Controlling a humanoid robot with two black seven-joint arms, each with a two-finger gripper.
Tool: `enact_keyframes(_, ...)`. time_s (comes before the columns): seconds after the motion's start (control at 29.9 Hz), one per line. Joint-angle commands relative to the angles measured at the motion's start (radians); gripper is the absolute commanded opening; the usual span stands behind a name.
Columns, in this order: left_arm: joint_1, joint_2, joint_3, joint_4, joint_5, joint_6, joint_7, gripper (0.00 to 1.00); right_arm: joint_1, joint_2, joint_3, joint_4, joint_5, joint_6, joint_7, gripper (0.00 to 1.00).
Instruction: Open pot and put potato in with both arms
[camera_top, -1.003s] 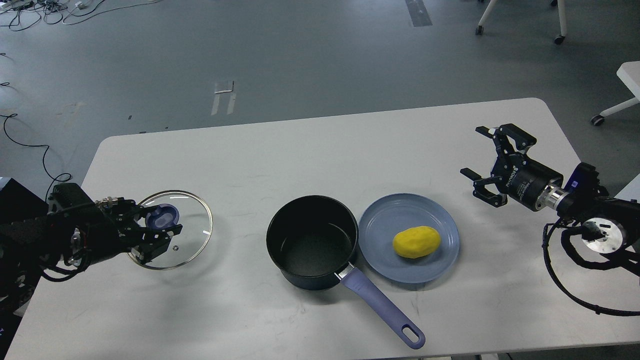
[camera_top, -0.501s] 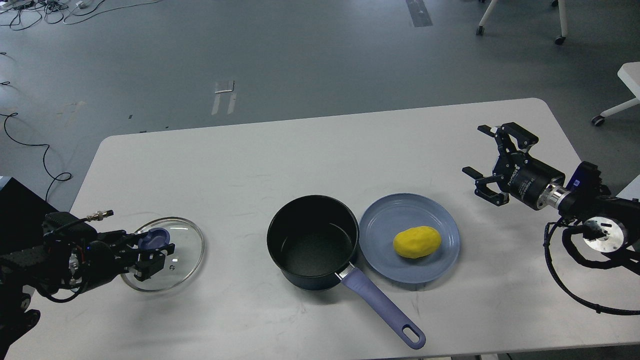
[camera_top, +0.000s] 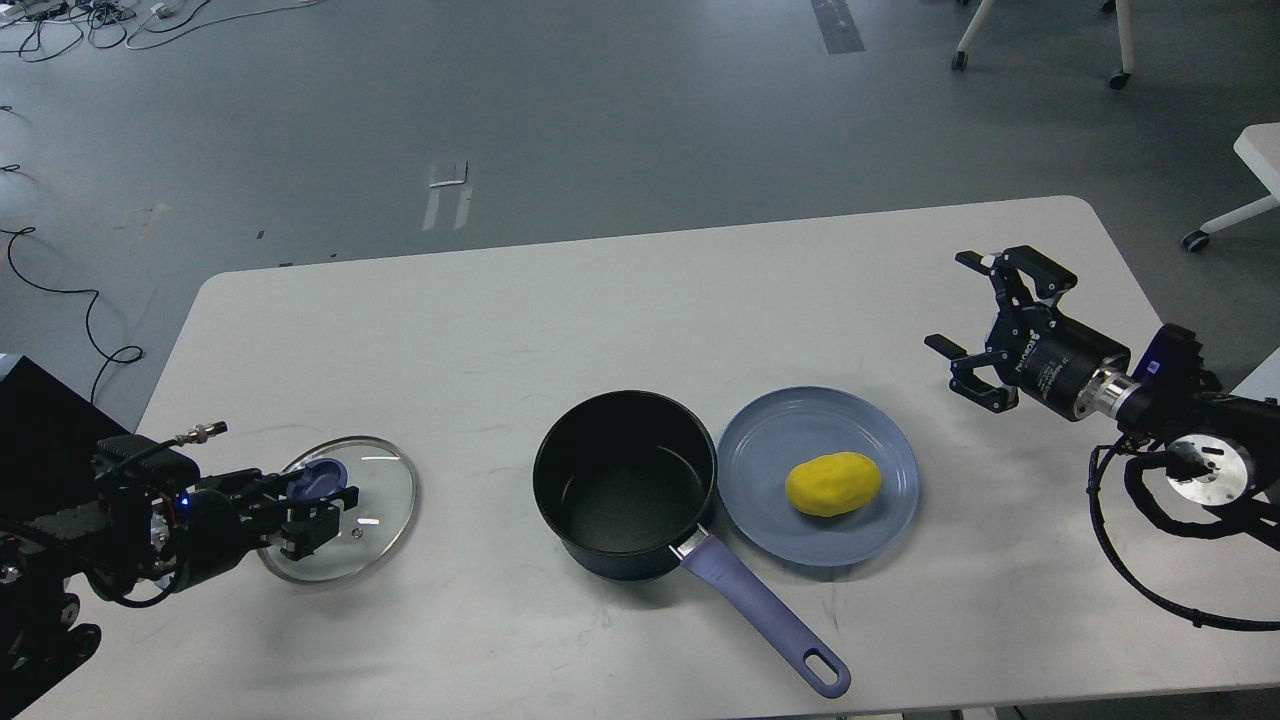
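Observation:
The black pot (camera_top: 625, 485) stands open at the table's middle, its purple handle (camera_top: 762, 622) pointing to the front right. The yellow potato (camera_top: 832, 484) lies on a blue plate (camera_top: 885, 525) just right of the pot. The glass lid (camera_top: 372, 515) lies low at the table's front left, well clear of the pot. My left gripper (camera_top: 318, 515) is opening around the lid's blue knob (camera_top: 320, 477). My right gripper (camera_top: 948, 302) is open and empty above the table's right side, up and to the right of the plate.
The white table (camera_top: 640, 300) ends close behind my right gripper and near my left arm. Chair and table legs with castors stand on the grey floor at the far right. Cables lie on the floor at the left.
My left gripper has lowered the lid from a raised, tilted hold down to the table at the front left and shifted it slightly right. The right gripper has barely moved.

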Motion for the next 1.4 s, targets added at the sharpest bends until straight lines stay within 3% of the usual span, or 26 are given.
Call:
enact_keyframes(0.0, 0.0, -0.001, 0.0, 0.001, -0.032, 0.012, 0.0, 0.86, 0.001, 0.0, 0.0, 0.0, 0.0, 0.0, 0.0, 1.0)
enact_keyframes(0.07, 0.0, 0.0, 0.0, 0.001, -0.044, 0.012, 0.0, 0.95, 0.001, 0.0, 0.0, 0.0, 0.0, 0.0, 0.0, 1.0)
enact_keyframes(0.13, -0.001, -0.001, 0.0, 0.001, -0.046, 0.012, 0.0, 0.97, 0.001, -0.002, 0.0, 0.0, 0.0, 0.0, 0.0, 1.0)
enact_keyframes(0.33, -0.026, 0.019, -0.012, -0.033, -0.1, 0.0, 0.0, 0.97, 0.011, -0.005, -0.005, 0.005, -0.001, 0.0, 0.0, 1.0)
enact_keyframes(0.47, -0.113, 0.065, -0.009, -0.087, -0.28, -0.063, 0.0, 0.97, 0.027, -0.034, -0.009, 0.016, -0.071, 0.0, 0.0, 1.0)
enact_keyframes(0.64, -0.317, 0.079, -0.016, -0.117, -0.774, -0.395, 0.0, 0.98, 0.16, -0.116, -0.009, 0.051, -0.453, 0.0, 0.0, 1.0)
enact_keyframes(0.77, -0.386, 0.066, -0.018, -0.116, -1.08, -0.515, 0.0, 0.98, 0.264, -0.163, -0.014, 0.111, -0.613, 0.0, 0.0, 1.0)
enact_keyframes(0.94, -0.393, 0.013, -0.024, -0.105, -1.418, -0.525, 0.0, 0.98, 0.433, -0.187, -0.102, 0.227, -0.901, 0.0, 0.0, 1.0)
enact_keyframes(1.37, -0.391, 0.002, -0.095, -0.11, -1.607, -0.538, 0.0, 0.98, 0.826, -0.15, -0.509, 0.525, -1.563, 0.0, 0.0, 1.0)
